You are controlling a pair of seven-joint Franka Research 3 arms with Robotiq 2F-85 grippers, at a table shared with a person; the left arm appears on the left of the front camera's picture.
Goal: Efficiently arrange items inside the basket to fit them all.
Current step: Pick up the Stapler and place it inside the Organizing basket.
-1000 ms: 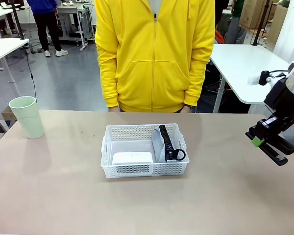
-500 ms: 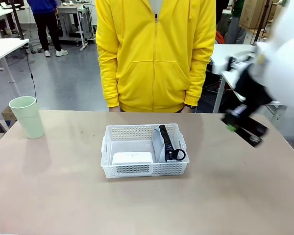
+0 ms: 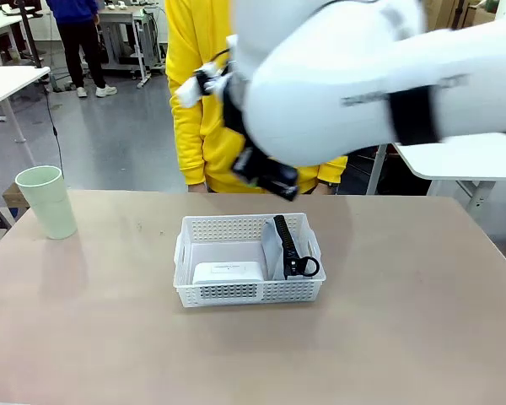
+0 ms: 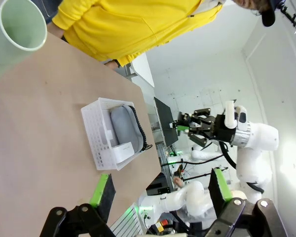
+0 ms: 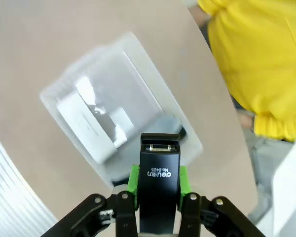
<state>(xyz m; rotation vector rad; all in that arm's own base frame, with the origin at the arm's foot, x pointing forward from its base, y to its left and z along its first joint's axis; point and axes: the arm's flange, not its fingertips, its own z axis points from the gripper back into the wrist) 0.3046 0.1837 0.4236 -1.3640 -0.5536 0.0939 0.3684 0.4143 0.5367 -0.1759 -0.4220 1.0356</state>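
The front view shows the white basket (image 3: 204,228) in the middle of the desk (image 3: 405,321). The small white box (image 3: 228,272) lies in its near left part, and the grey fabric pouch (image 3: 280,246) stands on edge along its right side, with the black zipper and ring pull uppermost. The pale green cup (image 3: 47,201) stands upright, well apart, at the far left of the desk. A person in a yellow hoodie (image 3: 194,101) stands behind the far edge. The right arm crosses this view as a large white blur, so the black shape at its end, above the basket's far rim, cannot be read here. The right wrist view shows it clearly: the right gripper (image 5: 159,180) is clenched on the black stapler (image 5: 159,160), with a green pad pressed to each side of it. The stapler's front end points down at the blurred basket, where the white box shows and the pouch is too smeared to make out. The left wrist view, rolled sideways, shows the left gripper (image 4: 160,173) released, its two fingers (image 4: 99,192) wide apart with nothing between them, well away from the basket. This view also shows the pouch's rounded grey side and the cup's open mouth.
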